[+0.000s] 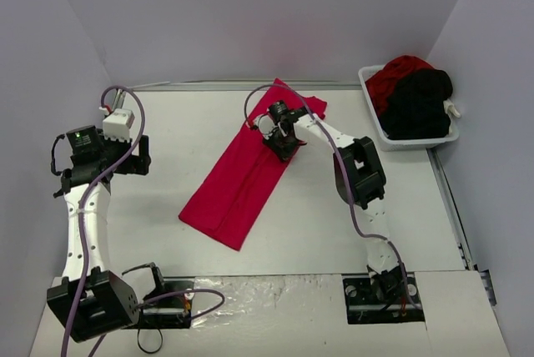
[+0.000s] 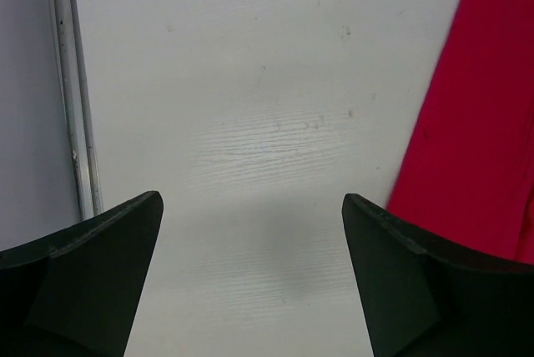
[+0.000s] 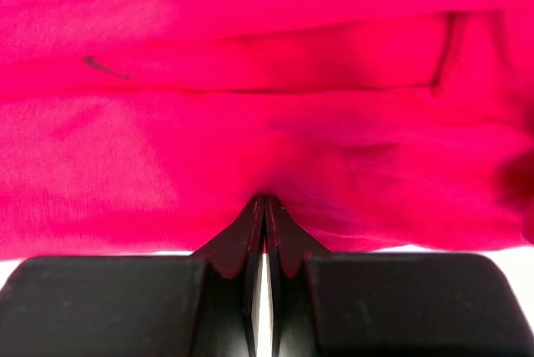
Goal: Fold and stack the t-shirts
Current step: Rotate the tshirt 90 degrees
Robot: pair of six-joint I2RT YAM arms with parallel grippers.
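The red t-shirt (image 1: 238,186) lies on the bench (image 1: 334,232) as a long narrow strip, doubled lengthwise. It runs diag. from near-left to far-right, approx mid-bench. A second red t-shirt (image 1: 399,71) & a black t-shirt (image 1: 421,105) sit heaped in the white basket (image 1: 415,142) at the far-right corner, well apart from it.

Risks, as I judge them:
- **One-point pull:** the right hand (image 3: 264,200) is alone on the strip, at the hem toward its far end. If it drags or lifts from there w/o the other end pinned, the strip prob. slides or swings instead of folding. The lengthwise fold could also fall open, since the layers are loose.
- **Weak hold:** its fingers are pressed together w/ the tips meeting the hem. Cloth puckers toward them, but can't tell if any is actually nipped. If only the top layer or nothing is caught, it slips out on the 1st pull.
- **Skewed fold:** a crosswise fold on a diag. strip may land crooked, a bad base for stacking.

Pose: the right arm reaches fwd & inward from its base, elbow raised, wrist bent down, hand low on the cloth. The left arm runs up the left side w/ its wrist turned inward. The left hand (image 2: 250,207) is spread wide w/ nothing in it, over bare bench. The strip's edge is near it but apart.
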